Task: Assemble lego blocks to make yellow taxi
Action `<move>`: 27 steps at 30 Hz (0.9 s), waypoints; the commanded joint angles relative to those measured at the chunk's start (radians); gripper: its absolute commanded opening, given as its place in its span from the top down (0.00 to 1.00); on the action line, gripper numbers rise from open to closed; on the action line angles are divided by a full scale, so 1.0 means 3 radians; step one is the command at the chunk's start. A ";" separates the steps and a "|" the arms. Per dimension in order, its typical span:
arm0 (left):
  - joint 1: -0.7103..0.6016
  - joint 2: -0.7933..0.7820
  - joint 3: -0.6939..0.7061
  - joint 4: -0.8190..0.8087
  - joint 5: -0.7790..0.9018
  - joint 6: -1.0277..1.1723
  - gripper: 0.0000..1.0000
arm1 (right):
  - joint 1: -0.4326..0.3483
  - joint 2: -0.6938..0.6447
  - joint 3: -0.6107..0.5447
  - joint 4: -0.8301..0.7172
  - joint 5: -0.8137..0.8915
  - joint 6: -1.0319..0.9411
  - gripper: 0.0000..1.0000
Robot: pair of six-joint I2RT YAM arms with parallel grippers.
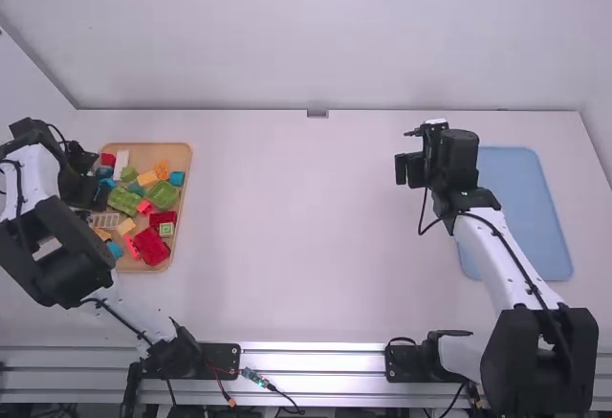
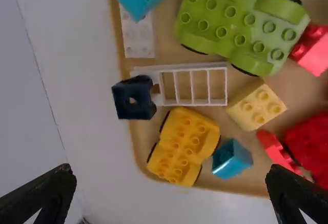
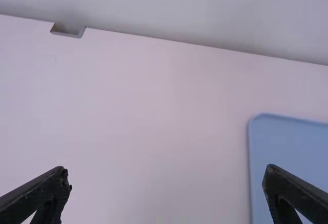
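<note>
While the left tool (image 2: 170, 175) hung with its fingers wide above the brown tray (image 1: 173, 154), the yellow wheeled base (image 2: 183, 146), probably the taxi's chassis, lay near the rim, calling for fingers squared to its long sides and a straight, gentle descent. Close beside it, the blue sloped brick (image 2: 231, 160) and the white ladder-like frame (image 2: 193, 84) left little finger room, so a careless approach could have nudged them. Farther right, the right tool (image 3: 166, 175), also spread wide, hung near the pale blue mat (image 1: 526, 209) on the table (image 1: 287, 236).
</note>
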 commanded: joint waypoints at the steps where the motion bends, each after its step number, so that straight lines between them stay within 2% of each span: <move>1: 0.0017 -0.0004 -0.0116 0.0062 -0.0029 0.0477 0.01 | 0.0005 0.0006 0.0090 0.0000 0.0018 0.0004 0.01; 14: 0.0521 0.0094 -0.0215 -0.0028 0.0912 0.1059 0.01 | 0.0006 0.0006 0.0090 0.0032 0.0017 0.0128 0.01; 23: 0.0534 0.0216 -0.0215 -0.0055 0.0860 0.1197 0.03 | 0.0006 0.0006 0.0090 0.0038 0.0018 0.0130 0.01; 27: 0.0534 0.0349 -0.0215 -0.0057 0.0538 0.1167 0.05 | 0.0006 0.0006 0.0090 0.0037 0.0015 0.0128 0.01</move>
